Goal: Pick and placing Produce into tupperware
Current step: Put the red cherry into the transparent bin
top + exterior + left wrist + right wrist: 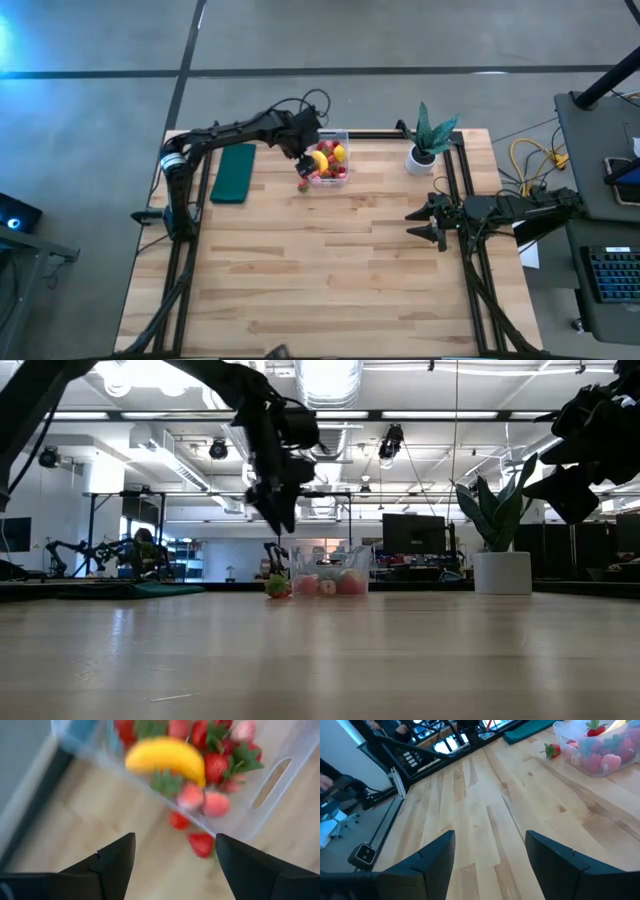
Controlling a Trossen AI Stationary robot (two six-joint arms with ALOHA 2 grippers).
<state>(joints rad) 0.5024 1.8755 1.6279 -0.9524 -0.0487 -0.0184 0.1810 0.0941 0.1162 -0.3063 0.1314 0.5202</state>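
Note:
The clear tupperware (342,140) stands at the table's far middle, holding a yellow banana (165,757) and several strawberries (216,765). One strawberry (201,844) lies on the wood just outside the box's wall, and a second red one (179,820) lies close beside it. My left gripper (175,855) hangs open above that spot, by the box's left side (305,158), pointing steeply down, with nothing between its fingers. My right gripper (432,226) waits open at the table's right side, above bare wood (490,855).
A dark green flat pad (235,173) lies left of the box. A potted plant in a white pot (424,150) stands at the far right. The middle and near parts of the wooden table (330,270) are bare. Black frame rails run along both sides.

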